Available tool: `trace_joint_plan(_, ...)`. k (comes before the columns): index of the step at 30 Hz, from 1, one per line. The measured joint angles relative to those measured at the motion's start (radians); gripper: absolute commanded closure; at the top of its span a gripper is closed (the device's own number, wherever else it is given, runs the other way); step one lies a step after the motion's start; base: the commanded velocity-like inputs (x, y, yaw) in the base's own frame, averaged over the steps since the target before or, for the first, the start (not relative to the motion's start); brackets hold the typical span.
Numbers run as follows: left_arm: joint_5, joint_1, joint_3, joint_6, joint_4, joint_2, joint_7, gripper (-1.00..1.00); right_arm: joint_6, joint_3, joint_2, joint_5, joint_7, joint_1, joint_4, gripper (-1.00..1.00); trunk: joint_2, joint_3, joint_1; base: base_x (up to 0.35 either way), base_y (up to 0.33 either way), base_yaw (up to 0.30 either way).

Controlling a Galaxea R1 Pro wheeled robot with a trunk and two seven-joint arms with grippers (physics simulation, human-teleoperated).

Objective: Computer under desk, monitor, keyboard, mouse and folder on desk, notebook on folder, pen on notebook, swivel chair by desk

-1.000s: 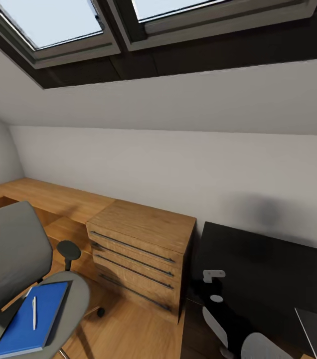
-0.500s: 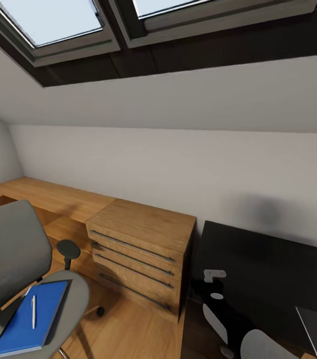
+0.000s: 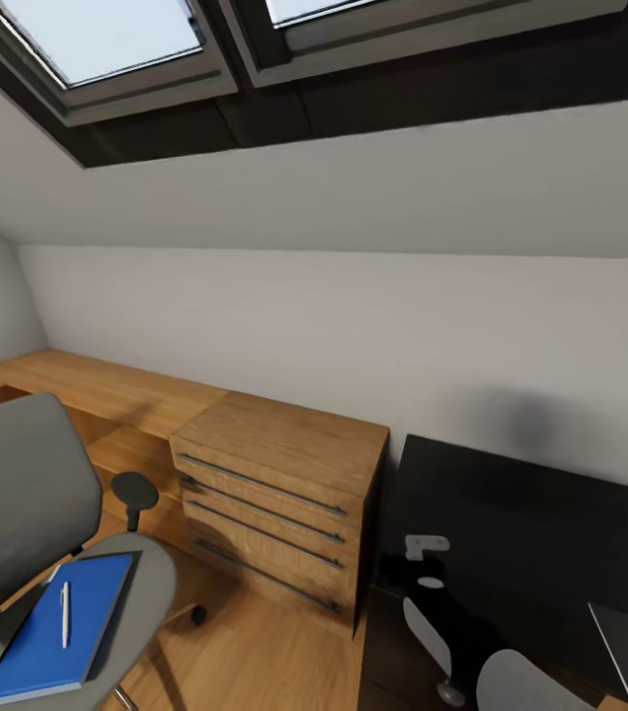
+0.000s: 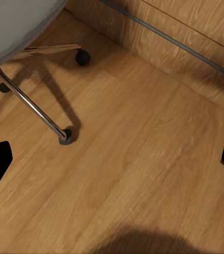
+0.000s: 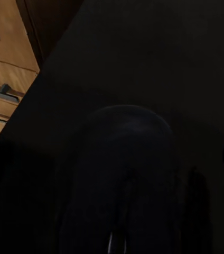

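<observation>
1. Blue folder (image 3: 42, 632), flat, is seen near left on grey swivel chair (image 3: 18, 513) seat; white pen (image 3: 64, 614) laid on it.
2. Left gripper (image 4: 112, 164) jaws apart over floor.
3. Right jaws: state can't be told.

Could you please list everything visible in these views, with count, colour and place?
swivel chair: one, grey, lower left of head view.
folder: one, blue, on the chair seat.
pen: one, white, on the folder.
drawer chest: one, light wood, against the wall.
desk: one, black top, lower right.
mouse: one, dark, on the desk, in the right wrist view.
skylight: two panes, dark-framed, overhead.
floor: wood planks.
right arm: white and black, over the desk.
</observation>
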Motion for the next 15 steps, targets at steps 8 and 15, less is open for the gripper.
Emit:
trace_joint_plan(8, 0.000, 0.000, 0.000, 0.001, 0.000, 0.001, -0.001, -1.00, 0.024, -0.041, 0.000, 0.000, 0.002, -0.001, 0.000, -1.00, -0.007, -0.003, 0.004, 0.000, 0.000, 0.000)
trace_joint_plan(15, 0.000, 0.000, 0.000, 0.001, 0.000, 0.001, 0.000, -1.00, 0.039, -0.045, -0.001, 0.003, 0.005, -0.006, 0.006, 1.00, -0.007, -0.003, 0.004, 0.000, 0.000, 0.000)
